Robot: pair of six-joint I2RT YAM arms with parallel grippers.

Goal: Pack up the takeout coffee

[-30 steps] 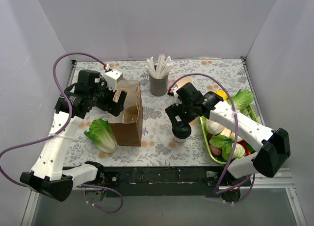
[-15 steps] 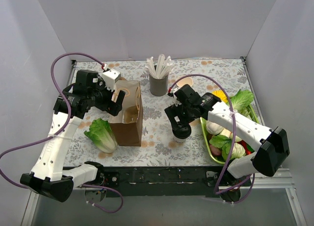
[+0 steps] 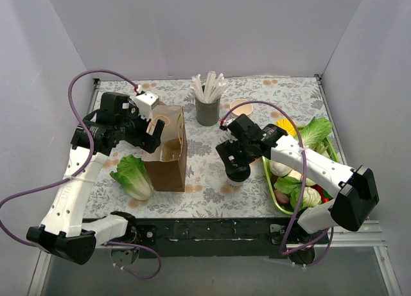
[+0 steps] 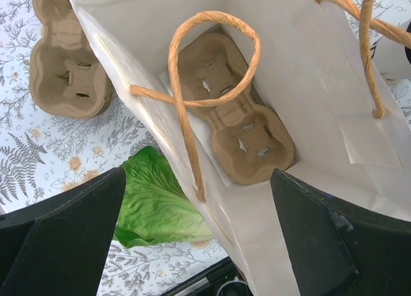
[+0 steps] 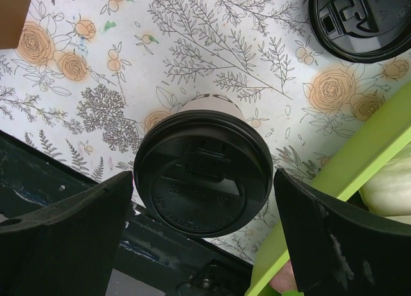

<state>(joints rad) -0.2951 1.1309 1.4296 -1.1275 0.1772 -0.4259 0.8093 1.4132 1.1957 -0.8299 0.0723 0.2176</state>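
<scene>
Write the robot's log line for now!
left gripper open at paper bag | right gripper open, flanking takeout coffee | coffee on table, unpacked

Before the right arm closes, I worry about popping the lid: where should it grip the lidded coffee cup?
Probably by the paper wall of the coffee cup, below the lid, lowering from above with fingers either side: it stands upright and the lid overhangs.
</scene>
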